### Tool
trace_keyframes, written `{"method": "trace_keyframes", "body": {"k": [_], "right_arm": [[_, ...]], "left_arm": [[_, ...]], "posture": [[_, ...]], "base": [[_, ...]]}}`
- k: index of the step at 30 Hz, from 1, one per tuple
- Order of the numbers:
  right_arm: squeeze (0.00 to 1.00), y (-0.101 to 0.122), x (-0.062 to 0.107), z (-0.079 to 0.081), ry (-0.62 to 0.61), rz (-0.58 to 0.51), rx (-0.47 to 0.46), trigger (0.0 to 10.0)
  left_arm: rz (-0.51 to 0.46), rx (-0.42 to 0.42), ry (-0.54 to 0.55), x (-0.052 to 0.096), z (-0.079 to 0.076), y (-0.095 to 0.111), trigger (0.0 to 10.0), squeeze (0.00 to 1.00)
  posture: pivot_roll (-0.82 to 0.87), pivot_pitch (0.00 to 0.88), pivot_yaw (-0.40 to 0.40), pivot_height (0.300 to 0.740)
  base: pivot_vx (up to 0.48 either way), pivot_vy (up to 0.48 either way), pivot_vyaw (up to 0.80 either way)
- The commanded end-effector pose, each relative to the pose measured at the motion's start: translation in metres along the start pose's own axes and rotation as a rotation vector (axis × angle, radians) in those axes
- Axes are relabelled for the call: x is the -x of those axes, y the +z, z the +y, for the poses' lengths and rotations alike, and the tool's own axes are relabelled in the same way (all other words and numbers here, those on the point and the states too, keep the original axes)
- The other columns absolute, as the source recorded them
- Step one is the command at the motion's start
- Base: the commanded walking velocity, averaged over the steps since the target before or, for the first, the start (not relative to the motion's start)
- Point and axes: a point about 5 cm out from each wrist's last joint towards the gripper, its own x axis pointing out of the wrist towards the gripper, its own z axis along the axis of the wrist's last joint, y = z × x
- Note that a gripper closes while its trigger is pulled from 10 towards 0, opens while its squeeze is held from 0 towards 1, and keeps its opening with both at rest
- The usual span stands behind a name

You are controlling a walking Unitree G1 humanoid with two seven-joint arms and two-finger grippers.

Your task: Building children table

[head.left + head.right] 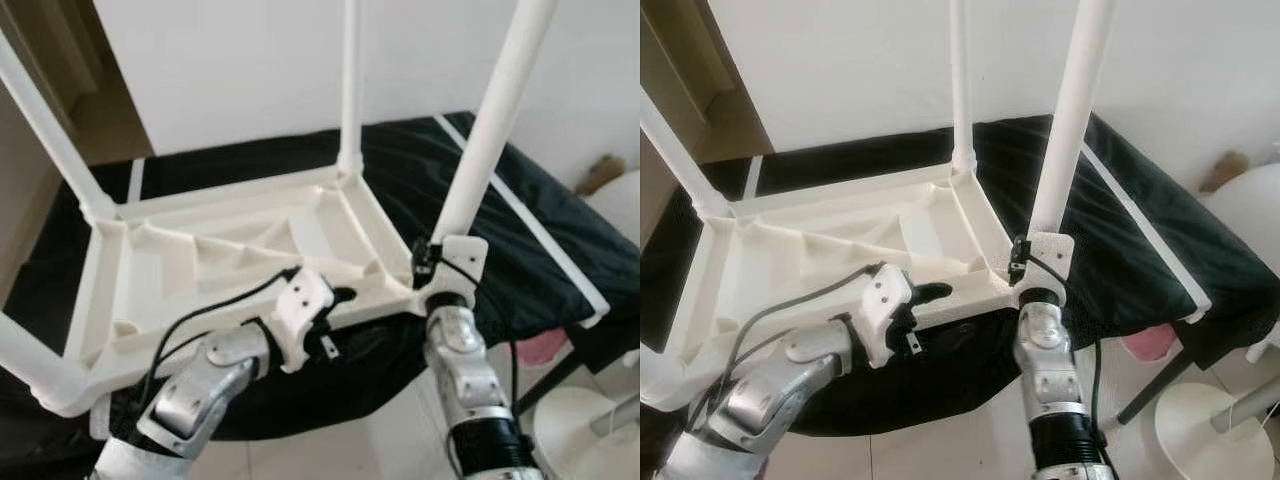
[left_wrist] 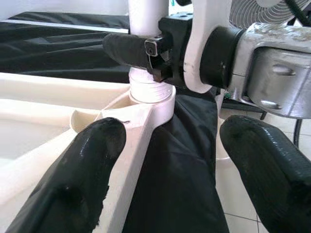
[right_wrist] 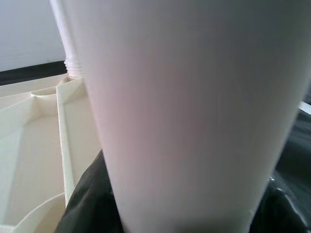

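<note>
Soft, even daylight fills the room, and the white wall [image 1: 230, 70] is washed out almost to glare. Both head views are slightly hazy and low in contrast. In the right wrist view the table leg [image 3: 194, 111] is a featureless blur; the left hand's fingers [image 2: 73, 184] are out of focus.

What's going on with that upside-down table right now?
Right gripper clamped on near leg at its base. Left gripper open, straddling table rim beside it. Table upside down on black cloth. Nothing blocking.

A white plastic children's table [image 1: 230, 250] is laid upside down on a black-covered bed [image 1: 540, 230], its ribbed underside exposed and white legs [image 1: 490, 120] standing upright at the corners.
</note>
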Motion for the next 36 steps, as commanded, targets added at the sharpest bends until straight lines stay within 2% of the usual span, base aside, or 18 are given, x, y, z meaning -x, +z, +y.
{"method": "trace_keyframes", "body": {"k": [1, 11, 12, 14, 15, 16, 21, 23, 24, 26, 28, 29, 30, 31, 33, 35, 36], "right_arm": [[0.00, -0.029, 0.010, -0.001, 0.002, 0.147, 0.007, 10.0], [0.00, -0.025, 0.013, -0.002, -0.032, 0.150, -0.012, 10.0], [0.15, -0.022, 0.013, -0.002, -0.032, 0.136, -0.021, 10.0], [0.15, -0.022, 0.013, -0.002, -0.032, 0.136, -0.021, 10.0], [0.53, -0.019, 0.013, -0.001, -0.032, 0.116, -0.020, 10.0], [1.00, -0.016, 0.013, -0.002, -0.024, 0.093, -0.009, 10.0], [1.00, -0.009, 0.013, -0.008, -0.013, 0.041, -0.019, 10.0], [1.00, -0.004, 0.012, -0.012, 0.026, 0.019, -0.025, 10.0], [1.00, -0.002, 0.011, -0.017, 0.084, 0.009, -0.030, 10.0], [1.00, -0.002, 0.011, -0.017, 0.084, 0.009, -0.030, 10.0], [0.97, 0.000, 0.009, -0.026, 0.187, 0.011, -0.050, 10.0], [0.53, 0.001, 0.008, -0.027, 0.220, 0.014, -0.049, 10.0], [0.53, 0.001, 0.008, -0.027, 0.220, 0.014, -0.049, 10.0], [0.00, 0.001, 0.006, -0.029, 0.264, 0.016, -0.051, 10.0], [0.00, 0.001, 0.005, -0.030, 0.293, 0.017, -0.052, 10.0], [0.00, 0.001, -0.001, -0.035, 0.450, 0.017, 0.010, 10.0], [0.00, 0.001, -0.001, -0.035, 0.450, 0.017, 0.010, 10.0]], "left_arm": [[0.015, -0.015, 0.010, -0.001, 0.002, -0.002, 10.0, 0.00], [0.007, -0.050, 0.041, -0.002, 0.005, -0.001, 10.0, 0.00], [0.008, -0.058, 0.047, -0.002, 0.006, -0.001, 10.0, 0.00], [0.008, -0.058, 0.047, -0.002, 0.006, -0.001, 10.0, 0.00], [0.010, -0.064, 0.053, -0.002, 0.006, -0.001, 10.0, 0.00], [0.013, -0.069, 0.058, -0.002, 0.007, -0.001, 10.0, 0.00], [0.014, -0.075, 0.068, -0.001, 0.008, -0.001, 10.0, 0.00], [0.015, -0.082, 0.072, -0.001, 0.009, -0.001, 10.0, 0.00], [0.018, -0.088, 0.077, 0.000, 0.011, 0.000, 10.0, 0.00], [0.018, -0.088, 0.077, 0.000, 0.011, 0.000, 10.0, 0.00], [0.018, -0.095, 0.082, -0.001, 0.012, 0.000, 10.0, 0.00], [0.016, -0.097, 0.082, -0.001, 0.012, 0.001, 10.0, 0.00], [0.016, -0.097, 0.082, -0.001, 0.012, 0.001, 10.0, 0.00], [0.016, -0.099, 0.081, -0.002, 0.012, 0.001, 10.0, 0.00], [0.016, -0.101, 0.081, -0.002, 0.012, 0.001, 10.0, 0.00], [0.016, -0.104, 0.066, -0.004, 0.010, 0.001, 10.0, 0.00], [0.016, -0.104, 0.066, -0.004, 0.010, 0.001, 10.0, 0.00]], "posture": [[-0.01, 0.000, 0.040, 0.740], [-0.01, 0.000, 0.033, 0.740], [-0.01, 0.000, 0.033, 0.740], [-0.01, 0.000, 0.033, 0.740], [-0.01, 0.000, 0.032, 0.740], [-0.01, 0.000, 0.032, 0.740], [0.00, 0.000, 0.032, 0.740], [0.00, 0.000, 0.034, 0.740], [0.00, 0.000, 0.037, 0.740], [0.00, 0.000, 0.037, 0.740], [0.00, 0.000, 0.037, 0.740], [-0.01, 0.000, 0.040, 0.740], [-0.01, 0.000, 0.040, 0.740], [-0.01, 0.000, 0.042, 0.740], [-0.01, 0.000, 0.042, 0.740], [-0.01, 0.000, 0.048, 0.740], [-0.01, 0.000, 0.048, 0.740]], "base": [[0.000, 0.000, 0.00], [0.000, 0.000, 0.00], [0.000, 0.000, 0.00], [0.000, 0.000, 0.00], [0.000, 0.000, 0.00], [0.000, 0.000, 0.00], [0.000, 0.000, 0.00], [0.000, 0.000, 0.00], [0.000, 0.000, 0.00], [0.000, 0.000, 0.00], [0.000, 0.000, 0.00], [0.000, 0.000, 0.00], [0.000, 0.000, 0.00], [0.000, 0.000, 0.00], [0.000, 0.000, 0.00], [0.000, 0.000, 0.00], [0.000, 0.000, 0.00]]}}
